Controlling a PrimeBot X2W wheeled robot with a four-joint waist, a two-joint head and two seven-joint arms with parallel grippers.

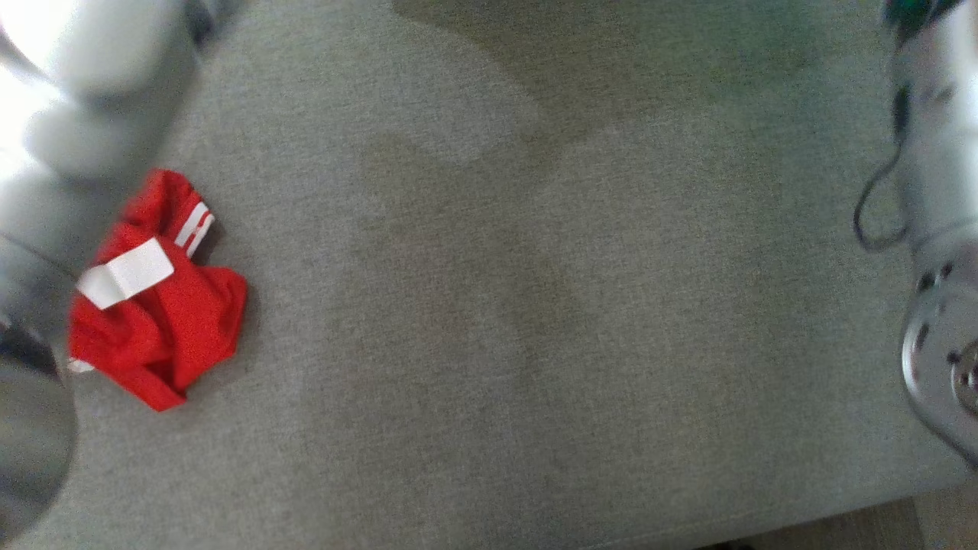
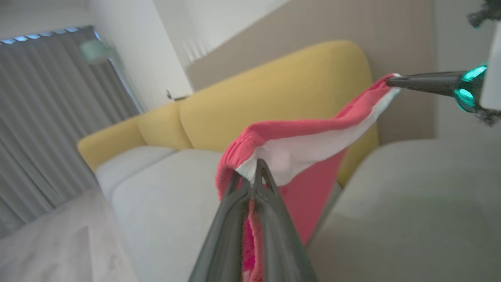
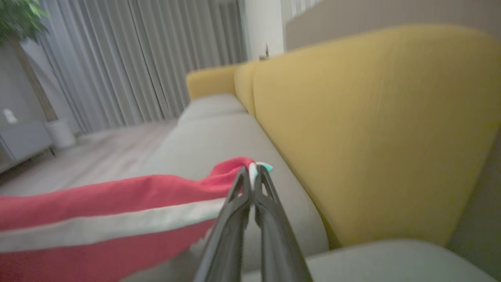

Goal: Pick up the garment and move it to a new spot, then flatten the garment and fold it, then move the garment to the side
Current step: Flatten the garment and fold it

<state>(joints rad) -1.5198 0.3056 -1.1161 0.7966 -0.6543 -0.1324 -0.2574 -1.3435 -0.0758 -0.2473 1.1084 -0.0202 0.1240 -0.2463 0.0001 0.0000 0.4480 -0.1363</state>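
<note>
Pinching a soft red cloth garment [image 2: 305,127] with a white band: your left claw [image 2: 255,166] and right claw [image 3: 252,172] are both clamped tight on its edge, fabric slung between them above the grey woven sofa cushion [image 1: 535,305]. Head view: crumpled red bundle [image 1: 157,305], white stripes, on the cushion's left; can't tell if same piece.

Left gripper [image 2: 252,172], right gripper [image 3: 251,170]: fingers [image 2: 229,223] pinched together, clamping garment [image 2: 313,145].

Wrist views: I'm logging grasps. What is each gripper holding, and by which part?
Both pinch the red garment along its white-banded edge: the left gripper at one end, the right gripper at the other.
</note>
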